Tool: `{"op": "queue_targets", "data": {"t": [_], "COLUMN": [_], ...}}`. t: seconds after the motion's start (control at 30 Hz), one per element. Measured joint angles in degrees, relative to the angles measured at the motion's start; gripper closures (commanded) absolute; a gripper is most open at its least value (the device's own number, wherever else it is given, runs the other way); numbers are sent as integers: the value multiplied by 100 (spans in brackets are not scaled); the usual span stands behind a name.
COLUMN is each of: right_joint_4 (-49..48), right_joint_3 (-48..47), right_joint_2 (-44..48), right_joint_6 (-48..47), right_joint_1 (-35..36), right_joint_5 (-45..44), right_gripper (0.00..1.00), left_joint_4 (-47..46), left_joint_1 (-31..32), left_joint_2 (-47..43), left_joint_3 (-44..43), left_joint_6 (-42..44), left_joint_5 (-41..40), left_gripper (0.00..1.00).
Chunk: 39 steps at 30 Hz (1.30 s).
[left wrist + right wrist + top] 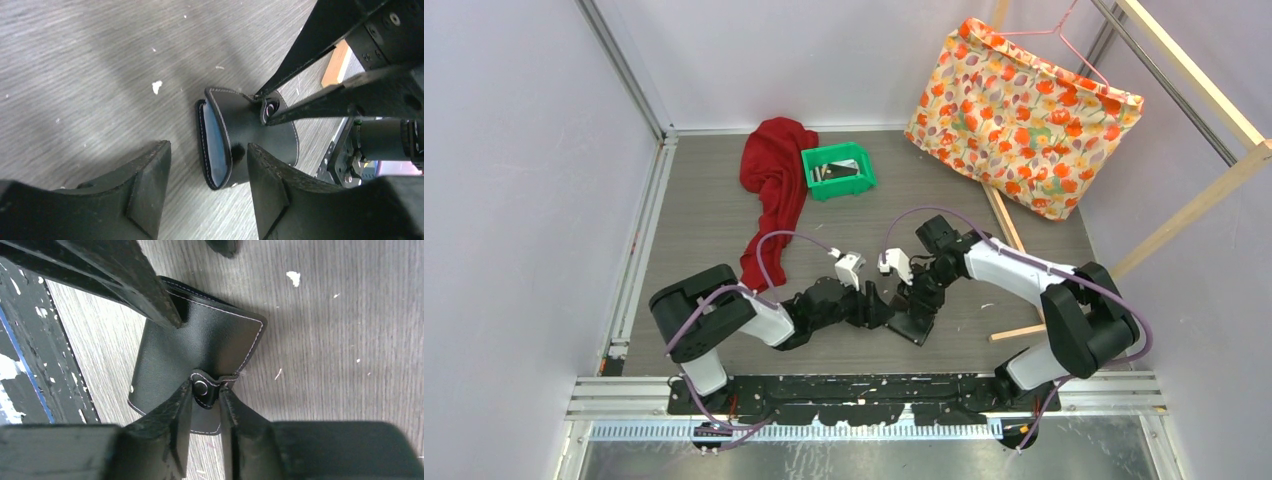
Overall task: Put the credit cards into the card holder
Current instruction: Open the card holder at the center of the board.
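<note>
Black and stitched in white, the wallet (200,345) lies on the grey wood-grain table (704,230) close to the near edge, right between the tips of the two arms. The right gripper (206,390) has its fingers slightly apart around the wallet's snap tab (270,107), one finger on each side, with the metal stud showing between them. The tab is bent up off the wallet's body. The left gripper (207,150) stands spread apart at the opposite end of the wallet. From the right wrist, one of its fingers (150,290) reaches over the wallet's far edge and looks to touch the leather there, while the other sits beyond that edge above bare table, so it grips nothing. From the left wrist, one leaf of the wallet stands away from the other and shows a pale, glossy lining (215,145). Well apart from all this, toward the back of the table, a green bin (865,168) holds a few small flat pieces, pale and dark, probably the cards (824,174), though they are too small to be sure. A red cloth (774,175) lies just beside the bin on its left, and a flowered bag (1024,110) leans at the back right beside a wooden rack (1194,200).
</note>
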State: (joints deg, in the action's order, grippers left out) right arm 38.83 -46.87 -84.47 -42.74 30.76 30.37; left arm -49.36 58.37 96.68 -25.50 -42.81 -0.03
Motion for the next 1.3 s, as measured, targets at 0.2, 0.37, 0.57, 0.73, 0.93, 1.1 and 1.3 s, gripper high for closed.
{"op": "queue_targets", "data": {"t": [0.2,0.37,0.57,0.73,0.93,1.1,1.3], "right_joint_4": [4,66,345,332,-24,-271,-455], "right_joint_3": [-166,-245,-175,46,267,407,450], "right_joint_2": [-44,26,570,645,605,531,531], "right_joint_6": [-57,-72,-511,-669,-669,-686,-684], "right_joint_1": [-28,-240,-293,153,645,719,767], "right_joint_5": [-7,20,140,90,-302,-540,-752], "right_gripper": [43,33,38,46,51,55,76], "left_joint_4": [-544,-831,-848,-284,87,122,-26], "left_joint_1": [-170,-177,-199,-308,-444,-505,-592], "left_joint_2": [551,848,883,883,883,885,1027], "left_joint_3": [-195,-275,-356,-636,-778,-778,-776], "left_joint_6": [-74,-282,-522,-999,-1572,-1803,-1989], "left_joint_5": [463,778,927,1082,1224,1303,1508], "left_gripper": [64,99,100,100,100,100,100]}}
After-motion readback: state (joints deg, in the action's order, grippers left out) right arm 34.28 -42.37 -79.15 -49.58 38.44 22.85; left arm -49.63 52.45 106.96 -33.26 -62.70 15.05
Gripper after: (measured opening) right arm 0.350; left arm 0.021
